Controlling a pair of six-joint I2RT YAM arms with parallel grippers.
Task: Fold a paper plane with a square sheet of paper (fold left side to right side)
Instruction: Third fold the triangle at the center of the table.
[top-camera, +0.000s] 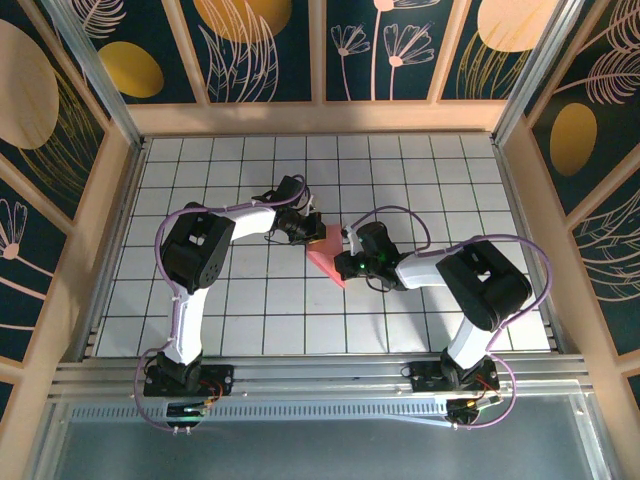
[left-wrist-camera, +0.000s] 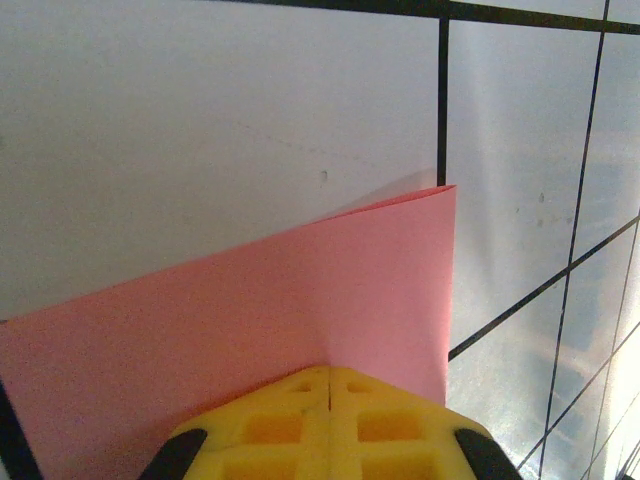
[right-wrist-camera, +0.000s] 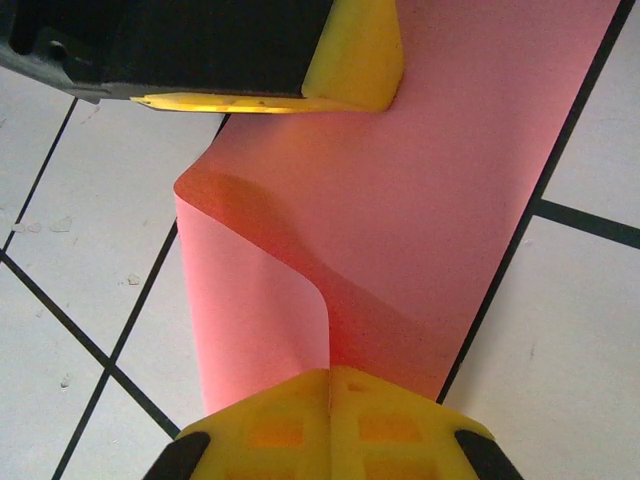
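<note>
Top external view: a white table ruled with a black grid (top-camera: 420, 170) sits inside dark wall panels painted with pale flowers and leaves (top-camera: 260, 50), behind a metal rail along the bottom of the frame (top-camera: 320, 380). The white left arm (top-camera: 190, 250) rises from the lower left and bends in toward the centre. The white right arm (top-camera: 480, 280) mirrors it from the lower right, its forearm lying low and pointing left. Their wrists nearly meet at mid-frame, over the salmon-pink square sheet of thin paper (top-camera: 328, 258), which lies there partly hidden beneath them.

In the right wrist view the right gripper (right-wrist-camera: 330, 385) has its yellow fingers closed, pinching a curled-over flap of the sheet at the bottom centre. At the upper left, the left gripper (right-wrist-camera: 385, 95) touches the sheet's far edge. In the left wrist view its fingers are shut tight with the sheet meeting the tips; a pinch cannot be confirmed.
</note>
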